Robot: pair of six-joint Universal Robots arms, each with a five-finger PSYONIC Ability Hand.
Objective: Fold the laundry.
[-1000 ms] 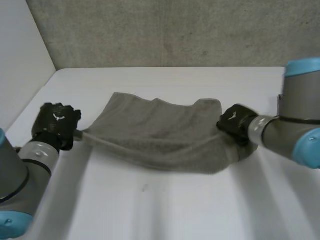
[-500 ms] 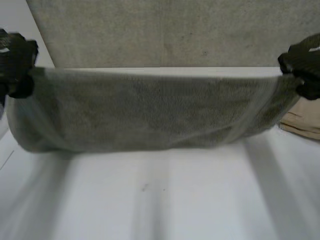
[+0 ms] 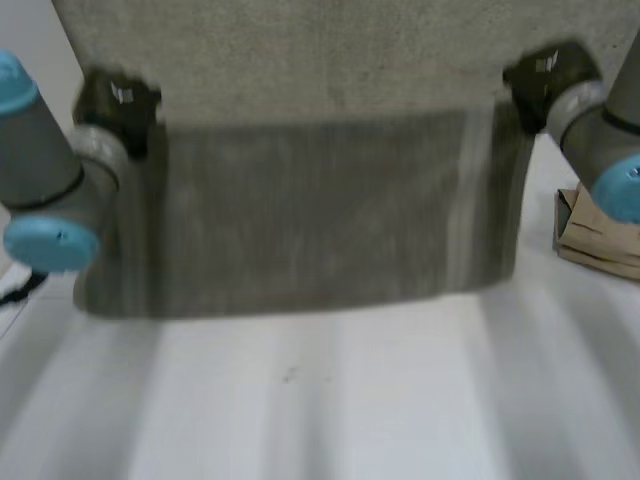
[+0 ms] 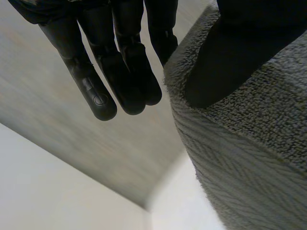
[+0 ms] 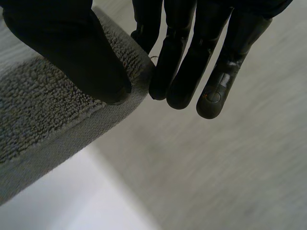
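Counted from the head view: one grey towel [image 3: 310, 210], two black hands, one tan folded stack [image 3: 600, 245], one white table [image 3: 320, 400].

Towel held up flat like a curtain in front of the grey wall [image 3: 320, 50], spread wide between the two hands. Top edge stretched from 10 o'clock to 2 o'clock, lower hem down near the table at centre; touching it or not, cannot tell. One pale stripe band running down the cloth near its 3 o'clock side.

Gripped at the upper corner at 10 o'clock by the left hand [image 3: 112, 100], and at the upper corner at 2 o'clock by the right hand [image 3: 548, 78].

In the left wrist view: left thumb [image 4: 240, 52] pressed flat on the pile, left fingers [image 4: 122, 81] straight and close together just past the towel's edge, corner clamped between thumb and fingers.

In the right wrist view: right thumb [image 5: 72, 52] down on the very corner, right fingers [image 5: 182, 62] straight and side by side, corner pinched against them.

Resting at 3 o'clock on the table, under the right arm [image 3: 600, 150] and just beside the towel's hanging side: the tan folded stack.
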